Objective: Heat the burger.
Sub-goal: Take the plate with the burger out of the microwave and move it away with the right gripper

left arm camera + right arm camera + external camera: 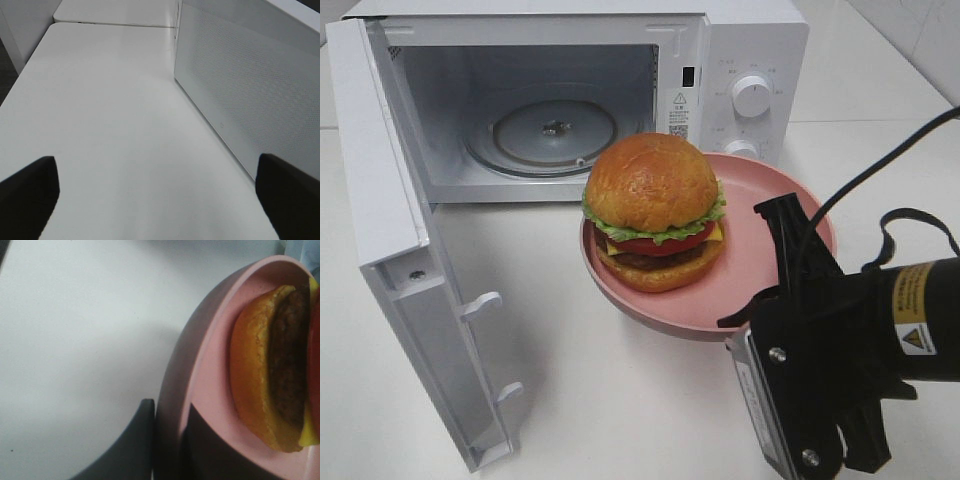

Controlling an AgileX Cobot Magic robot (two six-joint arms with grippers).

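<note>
From the high view, the burger (pixel 654 210) is seen on a pink plate (pixel 775 235) held before the open microwave (pixel 570 100) — clear counter (pixel 620 400) lies nearer. The right claw (pixel 765 300) is pinched on the plate's near-right rim.

In the left wrist view, the left claw (pixel 155 192) is spread over bare counter beside the microwave door (pixel 250 90).

The right wrist view alone shows fingers (pixel 135 445) clamping the rim — the burger just beyond.

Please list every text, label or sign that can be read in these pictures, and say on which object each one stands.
No text reads clearly.
Microwave inner frame: sticker with a warning triangle; its print is too small.
Around the upper knob and lower knob: grey markings, too small.
Right arm: yellow label with a warning triangle; its print is blurred.
Both wrist views: none.
</note>
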